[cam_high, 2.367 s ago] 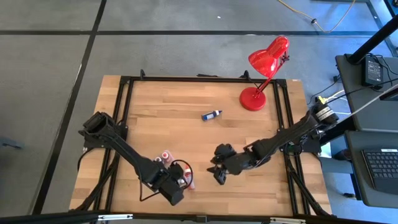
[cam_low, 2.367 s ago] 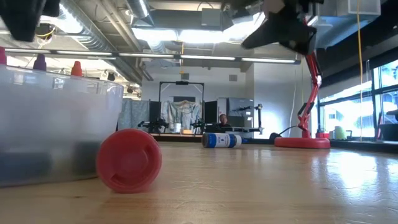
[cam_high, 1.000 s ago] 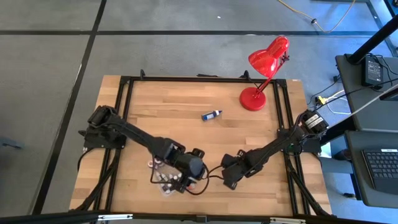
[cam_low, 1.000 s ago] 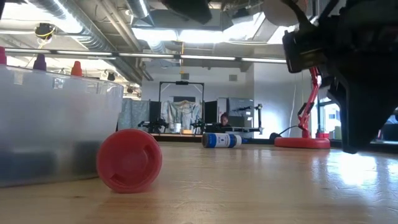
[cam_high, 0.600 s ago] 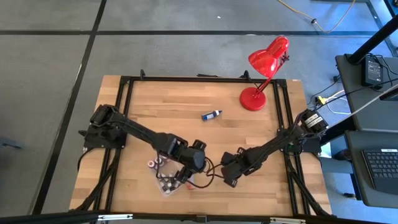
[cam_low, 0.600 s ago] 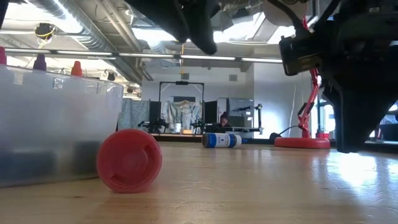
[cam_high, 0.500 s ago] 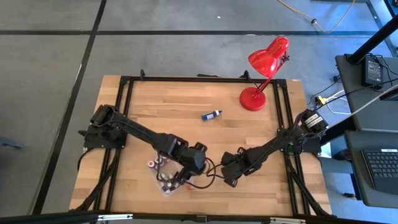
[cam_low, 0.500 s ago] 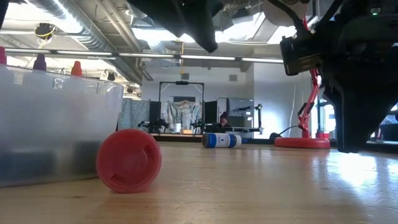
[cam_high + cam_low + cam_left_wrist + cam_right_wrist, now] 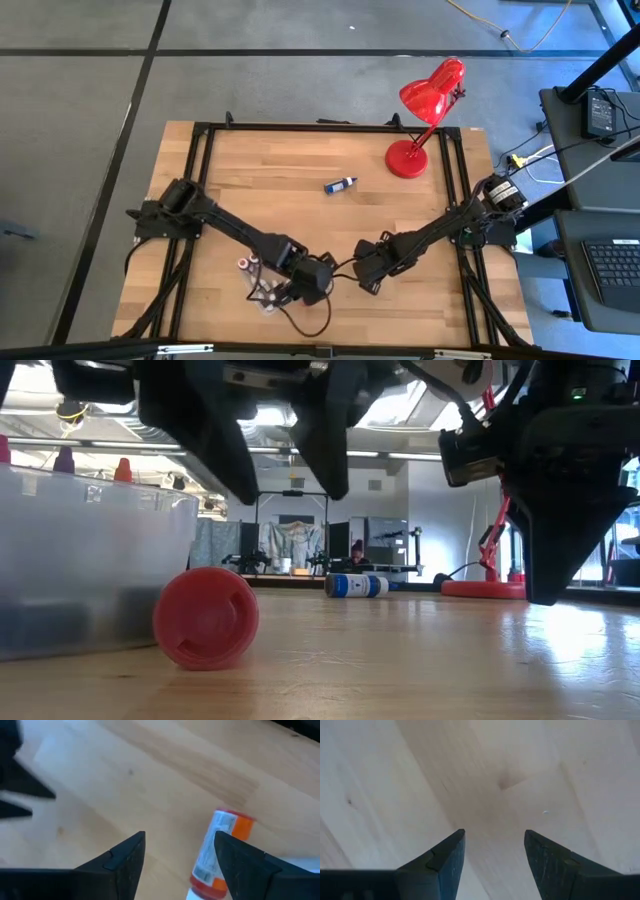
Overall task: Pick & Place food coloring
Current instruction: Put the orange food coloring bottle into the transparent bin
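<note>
A red-orange food coloring bottle (image 9: 220, 851) lies on its side on the wood, seen end-on in the low view (image 9: 205, 617), just right of the clear tray (image 9: 90, 560). My left gripper (image 9: 180, 840) hangs open above it (image 9: 290, 498), pointing steeply down, with the bottle next to one finger (image 9: 240, 865). The tray (image 9: 262, 292) holds several small bottles (image 9: 250, 264). A blue bottle (image 9: 340, 184) lies on its side farther back (image 9: 357, 585). My right gripper (image 9: 495, 834) stands open over bare wood (image 9: 368, 272), right of the left one.
A red desk lamp (image 9: 425, 110) stands at the table's far right corner (image 9: 490, 545). A black frame (image 9: 200, 150) runs along the table's edges. Bare wood lies between the blue bottle and both grippers.
My left gripper has moved across toward the middle of the table, rolling about its own axis, and now hangs low over the red-orange bottle next to the tray. The bottle and the tray have stayed where they were.
</note>
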You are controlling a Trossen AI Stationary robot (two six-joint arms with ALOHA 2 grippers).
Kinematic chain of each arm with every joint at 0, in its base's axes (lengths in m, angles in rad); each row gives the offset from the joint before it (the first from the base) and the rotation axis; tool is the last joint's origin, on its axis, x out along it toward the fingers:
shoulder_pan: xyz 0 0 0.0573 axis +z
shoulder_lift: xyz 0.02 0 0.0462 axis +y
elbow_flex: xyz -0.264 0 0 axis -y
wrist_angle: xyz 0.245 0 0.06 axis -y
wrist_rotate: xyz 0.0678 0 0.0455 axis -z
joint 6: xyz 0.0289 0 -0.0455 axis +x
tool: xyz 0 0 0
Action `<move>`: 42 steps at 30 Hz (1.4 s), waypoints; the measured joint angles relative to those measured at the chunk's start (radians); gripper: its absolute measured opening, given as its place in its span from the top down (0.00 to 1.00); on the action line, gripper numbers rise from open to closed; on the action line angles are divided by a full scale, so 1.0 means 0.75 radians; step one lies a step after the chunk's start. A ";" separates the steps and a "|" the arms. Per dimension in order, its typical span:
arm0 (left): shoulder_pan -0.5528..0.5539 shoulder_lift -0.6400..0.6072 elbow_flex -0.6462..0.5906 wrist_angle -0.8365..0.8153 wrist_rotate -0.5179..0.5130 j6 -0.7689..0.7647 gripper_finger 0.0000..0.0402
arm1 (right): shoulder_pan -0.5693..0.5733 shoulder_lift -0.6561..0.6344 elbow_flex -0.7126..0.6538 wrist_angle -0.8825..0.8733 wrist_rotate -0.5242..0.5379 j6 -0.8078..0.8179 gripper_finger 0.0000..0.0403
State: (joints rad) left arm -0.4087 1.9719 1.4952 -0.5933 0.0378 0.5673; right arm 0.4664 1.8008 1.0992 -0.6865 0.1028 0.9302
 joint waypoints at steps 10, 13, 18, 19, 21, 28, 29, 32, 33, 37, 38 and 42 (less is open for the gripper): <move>-0.048 0.041 0.000 -0.024 0.080 0.108 0.51 | 0.000 0.001 0.000 0.021 -0.001 0.004 0.49; -0.048 0.043 0.000 -0.044 0.076 0.082 0.54 | 0.000 0.001 0.000 0.026 -0.001 0.005 0.49; -0.041 0.040 0.002 -0.141 0.060 0.074 0.59 | 0.000 0.001 0.000 0.040 -0.001 0.005 0.49; -0.041 0.040 0.002 -0.151 0.060 0.074 0.60 | 0.000 0.001 0.000 0.041 -0.001 0.005 0.49; -0.041 0.040 0.002 -0.171 0.061 0.058 0.62 | 0.000 0.001 0.000 0.041 0.000 0.005 0.49; -0.062 0.042 0.000 -0.297 0.060 0.025 0.66 | 0.000 0.001 0.000 0.041 0.000 0.002 0.49; -0.067 0.043 0.000 -0.318 0.059 0.025 0.67 | 0.000 0.001 0.000 0.041 0.000 0.001 0.49; -0.082 0.044 -0.001 -0.347 0.052 0.022 0.67 | 0.000 0.001 0.000 0.041 0.000 0.000 0.49; -0.085 0.044 -0.001 -0.336 0.036 0.008 0.67 | 0.000 0.001 0.000 0.041 0.000 0.001 0.49; -0.098 0.043 0.060 -0.313 -0.088 -0.050 0.67 | 0.001 0.001 0.000 0.041 0.000 0.000 0.49; -0.099 0.042 0.076 -0.303 -0.122 -0.045 0.67 | 0.001 0.001 0.000 0.041 0.000 0.000 0.49; -0.098 0.042 0.112 -0.257 -0.185 -0.003 0.68 | 0.001 0.001 0.000 0.041 0.000 0.000 0.49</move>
State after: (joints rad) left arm -0.4824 2.0033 1.5792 -0.7863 -0.1006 0.5650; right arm 0.4667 1.8011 1.0992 -0.6559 0.1028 0.9302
